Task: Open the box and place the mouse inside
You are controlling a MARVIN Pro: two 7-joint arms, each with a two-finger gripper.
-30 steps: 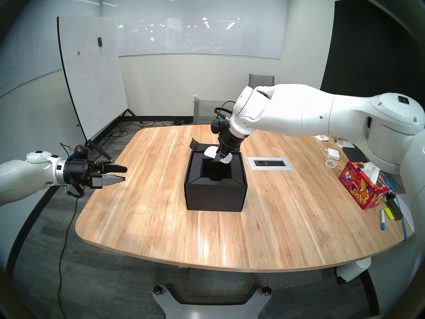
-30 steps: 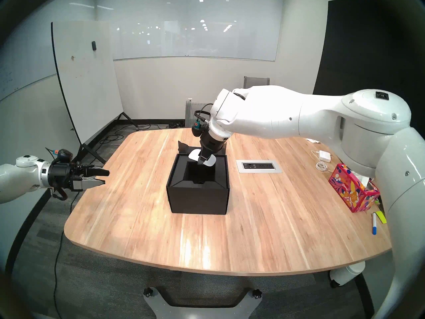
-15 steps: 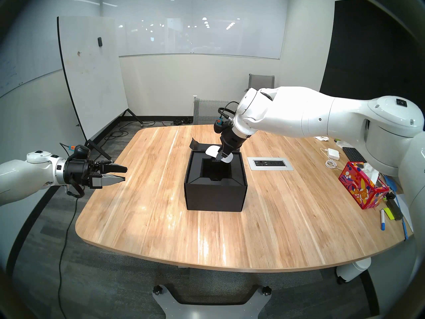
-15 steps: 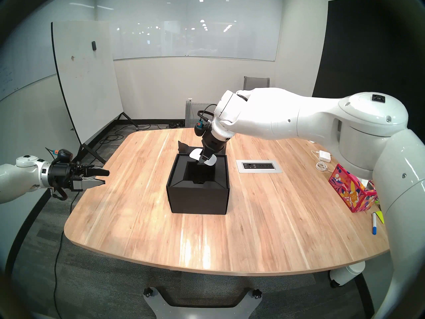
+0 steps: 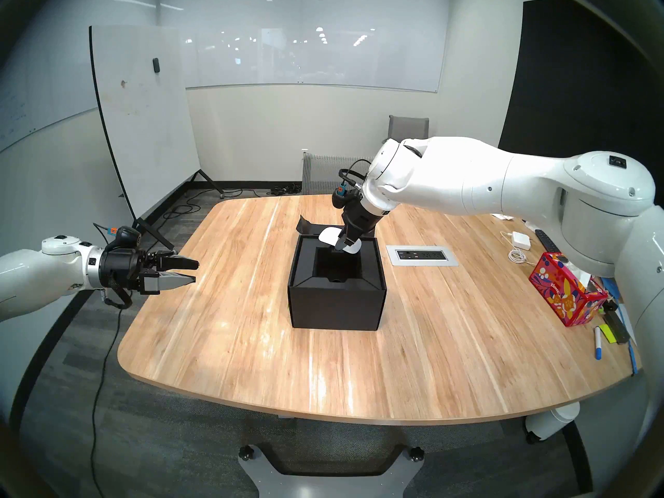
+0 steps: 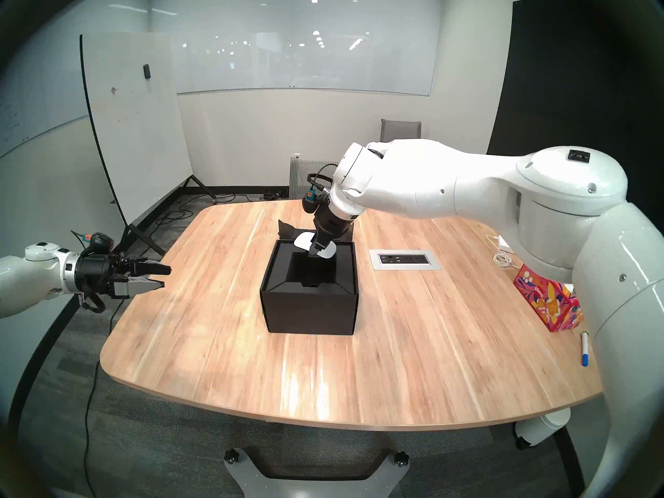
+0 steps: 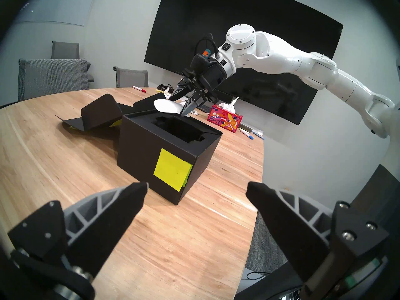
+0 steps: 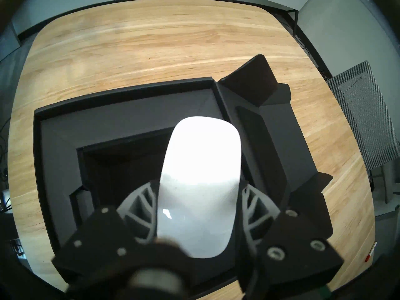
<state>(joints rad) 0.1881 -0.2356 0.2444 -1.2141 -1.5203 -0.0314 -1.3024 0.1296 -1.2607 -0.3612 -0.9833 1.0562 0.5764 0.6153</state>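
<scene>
1. The head views show the black box standing open near the middle of the wooden table, its lid flap folded back behind it. The right gripper reaches down at a slant over the box's far rim, clamped on the white mouse.
2. Only the right wrist view shows the grip itself: both grey ribbed fingers press the mouse by its long sides, its glossy top facing the camera, with the dark recess of the insert below and to the left of it.
3. The left wrist view alone shows the box's side face with a neon yellow-green sticky note; it also shows that the mouse hangs above the far edge of the opening, not yet inside it.
4. The left gripper hovers level off the table's left edge, well apart from the box; its own camera shows the jaws spread wide with nothing between them.
5. A red floral tissue box and a blue-capped marker lie at the table's right side, seen clearly from the head.
</scene>
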